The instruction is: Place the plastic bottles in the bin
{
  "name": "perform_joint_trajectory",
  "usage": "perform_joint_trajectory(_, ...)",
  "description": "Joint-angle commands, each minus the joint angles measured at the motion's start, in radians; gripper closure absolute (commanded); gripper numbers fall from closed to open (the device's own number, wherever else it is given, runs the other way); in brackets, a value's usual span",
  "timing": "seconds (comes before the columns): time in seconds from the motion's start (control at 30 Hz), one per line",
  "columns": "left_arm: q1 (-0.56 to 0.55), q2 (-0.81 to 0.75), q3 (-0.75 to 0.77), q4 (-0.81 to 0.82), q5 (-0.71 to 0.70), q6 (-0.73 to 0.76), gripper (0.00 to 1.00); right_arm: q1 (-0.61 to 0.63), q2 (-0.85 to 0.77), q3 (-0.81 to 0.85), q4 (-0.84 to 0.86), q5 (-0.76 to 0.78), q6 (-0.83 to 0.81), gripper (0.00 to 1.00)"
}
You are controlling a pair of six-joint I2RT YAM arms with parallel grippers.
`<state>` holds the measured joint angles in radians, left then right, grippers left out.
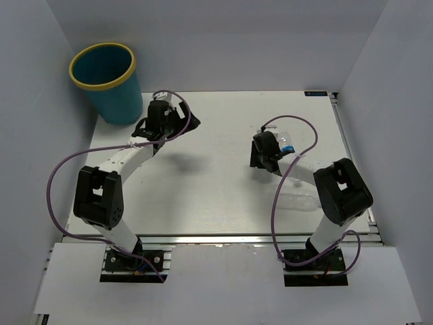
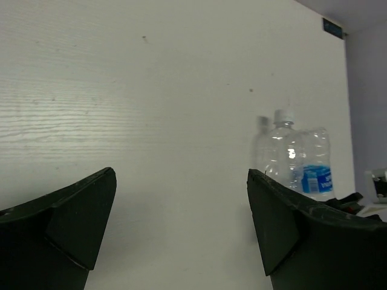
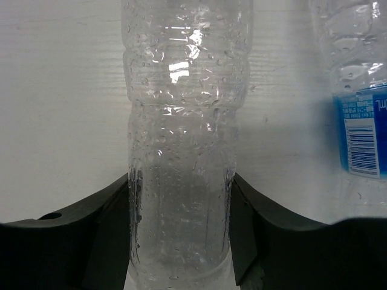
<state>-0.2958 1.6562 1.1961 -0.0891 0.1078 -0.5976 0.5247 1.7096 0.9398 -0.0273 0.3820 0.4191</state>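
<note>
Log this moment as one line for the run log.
right gripper: shut on clear unlabelled plastic bottle | left gripper: open, empty | round teal plastic bin: back left, held bottle not in it yet

- I see a white, wood-grained table [image 1: 216,203].
- Small dark label [image 1: 315,93] at the table's far right corner.
- Pale walls [image 1: 216,40] along the table's far and side edges.
- White panel [image 1: 223,288] along its near edge.
</note>
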Motion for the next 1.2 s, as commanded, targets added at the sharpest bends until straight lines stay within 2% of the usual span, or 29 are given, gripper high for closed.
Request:
perform_joint_trajectory(0.0,-0.026,-0.056,-0.018,0.128,0.11,-0.034,0.02,0.018,-0.086,-0.002,0.061,-0.085,-0.09,0.79)
perform_joint_trajectory(0.13,-0.061,-0.029,-0.029,0.184,0.179,-0.067,0.02,0.041,-0.188,-0.076,0.136,-0.32,-0.193,0.8)
perform_joint_trajectory(0.17,-0.068,-0.023,-0.029,0.192,0.181,-0.073,0.02,0.043,-0.209,-0.096,0.186,-0.444,-0.198,0.8)
perform_joint_trajectory(0.27,-0.097,-0.001,-0.03,0.209,0.199,-0.088,0.02,0.046,-0.287,-0.144,0.237,-0.633,-0.183,0.81)
perform_joint_trajectory(0.47,-0.144,0.025,-0.016,0.201,0.184,-0.079,0.02,0.07,-0.324,-0.153,0.286,-0.781,-0.146,0.82)
perform_joint_trajectory(0.67,-0.164,0.019,-0.024,0.218,0.185,-0.093,0.02,0.087,-0.318,-0.136,0.323,-0.804,-0.138,0.81)
perform_joint_trajectory(0.7,-0.167,0.017,-0.026,0.219,0.19,-0.093,0.07,0.089,-0.317,-0.133,0.325,-0.802,-0.135,0.81)
perform_joint_trajectory(0.73,-0.167,0.014,-0.026,0.216,0.185,-0.093,0.25,0.087,-0.315,-0.131,0.329,-0.799,-0.132,0.81)
perform_joint_trajectory(0.83,-0.167,-0.004,-0.032,0.207,0.149,-0.091,0.54,0.089,-0.32,-0.13,0.323,-0.781,-0.132,0.8)
perform_joint_trajectory(0.87,-0.167,-0.015,-0.032,0.197,0.135,-0.09,0.67,0.089,-0.318,-0.128,0.317,-0.769,-0.134,0.79)
perform_joint_trajectory(0.93,-0.167,-0.024,-0.03,0.187,0.104,-0.087,0.76,0.089,-0.317,-0.125,0.307,-0.756,-0.134,0.77)
perform_joint_trajectory(0.97,-0.167,-0.03,-0.027,0.178,0.095,-0.085,0.86,0.089,-0.315,-0.125,0.302,-0.749,-0.135,0.66)
perform_joint_trajectory(1.0,-0.167,-0.035,-0.024,0.173,0.089,-0.084,0.92,0.089,-0.315,-0.122,0.299,-0.746,-0.134,0.58)
perform_joint_trajectory(1.03,-0.167,-0.035,-0.014,0.166,0.076,-0.084,0.99,0.089,-0.317,-0.118,0.296,-0.743,-0.134,0.58)
perform_joint_trajectory(1.13,-0.167,-0.036,-0.001,0.147,0.064,-0.071,1.0,0.087,-0.314,-0.101,0.291,-0.732,-0.132,0.57)
perform_joint_trajectory(1.17,-0.167,-0.036,0.002,0.147,0.052,-0.073,1.0,0.087,-0.312,-0.095,0.282,-0.72,-0.129,0.42)
